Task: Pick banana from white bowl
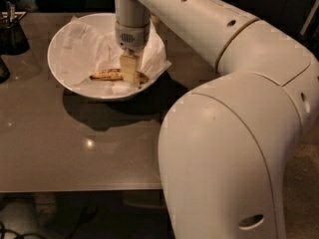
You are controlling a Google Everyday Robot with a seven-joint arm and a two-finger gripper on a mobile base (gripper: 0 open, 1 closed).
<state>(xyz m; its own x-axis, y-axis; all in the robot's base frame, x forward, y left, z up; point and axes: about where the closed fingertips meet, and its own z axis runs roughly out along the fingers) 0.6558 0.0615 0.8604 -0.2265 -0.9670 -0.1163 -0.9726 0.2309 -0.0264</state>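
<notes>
Down inside white bowl [52, 63], the tool [129, 77] sits on the banana [105, 74]; grip unclear.

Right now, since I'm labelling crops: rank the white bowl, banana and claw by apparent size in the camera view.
1. white bowl
2. banana, the longer one
3. claw, down on the banana inside the bowl
The last two look close, so their order is unsure.
</notes>
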